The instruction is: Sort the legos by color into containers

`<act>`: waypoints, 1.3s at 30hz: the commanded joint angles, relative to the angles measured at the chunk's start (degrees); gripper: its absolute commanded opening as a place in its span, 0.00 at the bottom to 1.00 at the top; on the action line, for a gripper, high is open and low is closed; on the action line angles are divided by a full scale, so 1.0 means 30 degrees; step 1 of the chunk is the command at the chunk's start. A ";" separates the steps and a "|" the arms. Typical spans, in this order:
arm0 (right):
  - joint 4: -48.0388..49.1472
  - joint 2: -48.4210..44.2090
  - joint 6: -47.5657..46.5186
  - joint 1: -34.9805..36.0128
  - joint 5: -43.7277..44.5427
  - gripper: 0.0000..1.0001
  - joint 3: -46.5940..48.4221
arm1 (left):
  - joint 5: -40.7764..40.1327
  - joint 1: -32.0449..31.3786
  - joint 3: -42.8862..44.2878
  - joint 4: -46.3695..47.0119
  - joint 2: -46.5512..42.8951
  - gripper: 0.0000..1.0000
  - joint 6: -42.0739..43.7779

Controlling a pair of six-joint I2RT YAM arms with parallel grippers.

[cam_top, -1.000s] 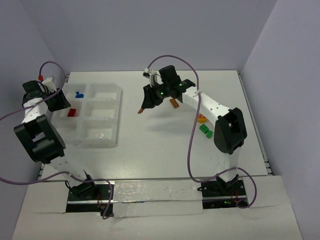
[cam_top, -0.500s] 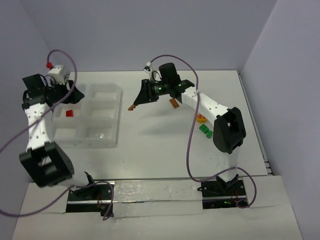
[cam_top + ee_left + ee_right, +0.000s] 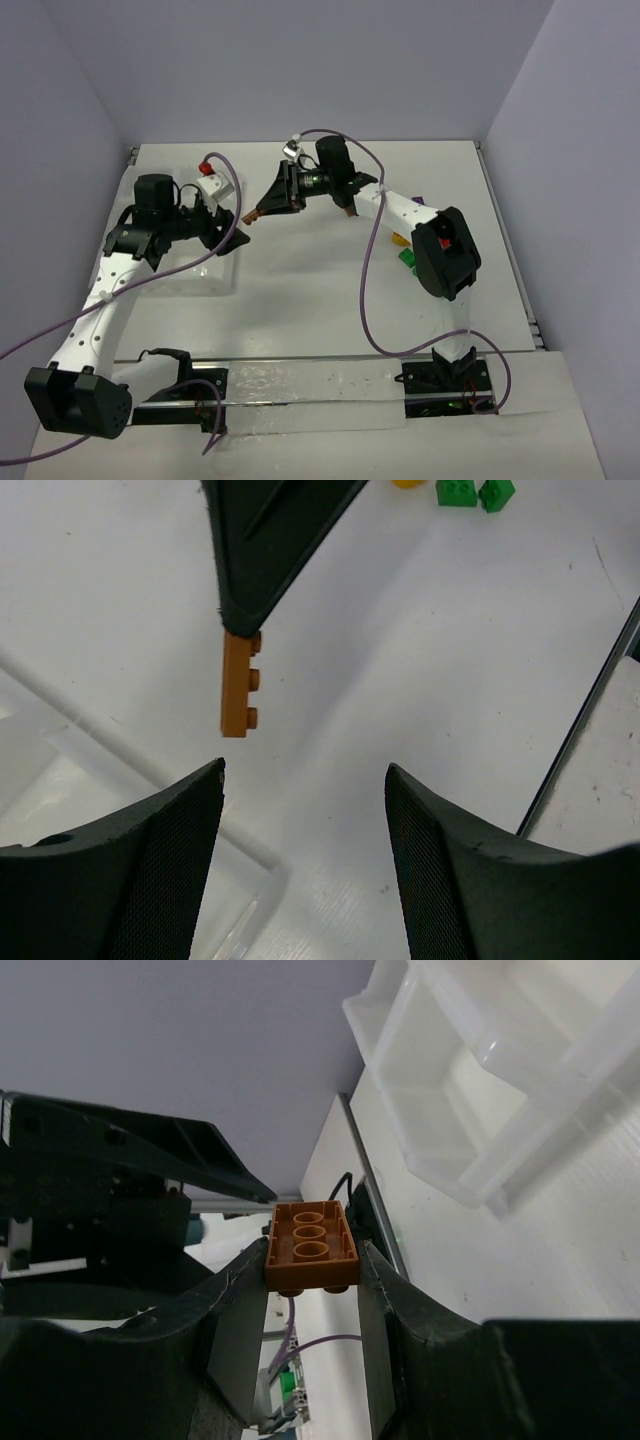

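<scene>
- The right jaws are clamping an orange brick (image 3: pixel 310 1246), holding it in the air just off the tray (image 3: pixel 480 1100)'s right edge.
- The left jaws are standing apart, empty, above the tray's right edge.
- Two green legos (image 3: pixel 457 490) are lying on the worktop (image 3: pixel 300 290), well right of the tray.

The brick (image 3: pixel 257 213) hangs between tray (image 3: pixel 222 275), left, and legos (image 3: pixel 408 258), right.

**Both arms reach inward, end effectors facing each other**

The right arm (image 3: pixel 400 205) stretches far left, its right end effector (image 3: pixel 262 208) angled down, fingers pinched on an orange brick (image 3: pixel 311 1245). The left arm (image 3: pixel 105 300) extends forward and rightward. Its left end effector (image 3: pixel 303 775) is spread wide, holds nothing, and points at the right one, tips near but apart.
</scene>
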 commanded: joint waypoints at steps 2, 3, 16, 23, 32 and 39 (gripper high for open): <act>0.2005 -0.0461 0.1144 0.0323 -0.0809 0.00 -0.0006 | -0.2094 -0.1431 0.0198 0.0641 0.0078 0.71 -0.0088; 0.1961 -0.0505 0.1100 0.0382 -0.0824 0.00 -0.0021 | -0.2654 -0.1725 0.0140 0.0902 0.0151 0.71 -0.0177; 0.2275 -0.0865 0.1217 0.0695 -0.1345 0.00 -0.0659 | -0.6312 -0.3191 -0.0287 0.3323 0.0856 0.55 -0.0931; 0.2622 -0.0841 0.1367 0.0922 -0.1585 0.00 -0.0810 | -0.7476 -0.3638 -0.0533 0.4250 0.1074 0.61 -0.1111; 0.2188 -0.1164 0.0869 0.0982 -0.1207 0.00 -0.1281 | -0.8087 -0.3701 -0.0533 0.3474 0.0343 0.64 0.0125; 0.3062 -0.1252 0.1423 0.0982 -0.1733 0.00 -0.1222 | -0.5564 -0.3672 0.0052 0.1384 0.1015 0.30 0.0408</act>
